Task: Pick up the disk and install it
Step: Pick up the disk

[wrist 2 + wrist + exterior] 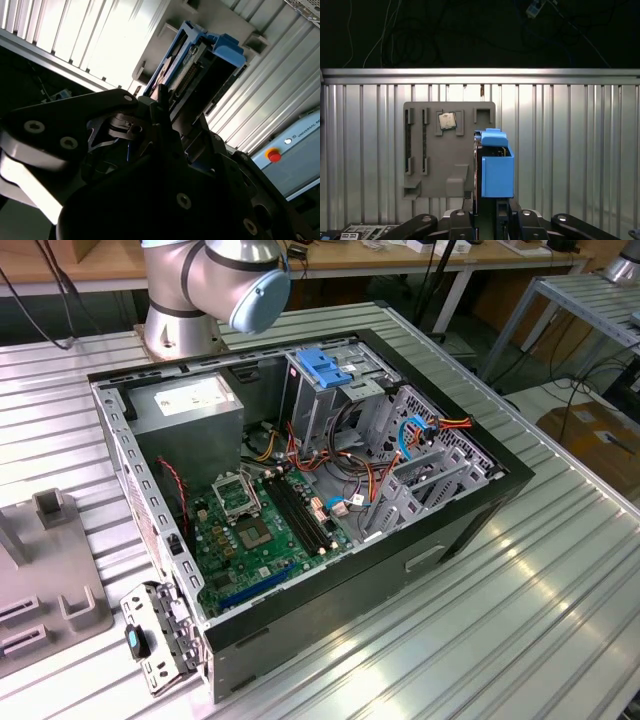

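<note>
1 disk (497,167) stood on edge in the first wrist view, the jaws seemingly closed on its near end, holding it over the grey tray (432,160) on the surface (570,150), probably for upright carrying.

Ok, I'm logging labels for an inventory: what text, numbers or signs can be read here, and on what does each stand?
Power supply label, exterior view: print too small to read.
Motherboard: markings too small to read.
Processor chip on the grey tray, first wrist view: markings too small.
Grey pendant, second wrist view: lettering cut off at the picture's edge, not readable whole.
The disk: no readable print.
So nothing to quote.
</note>
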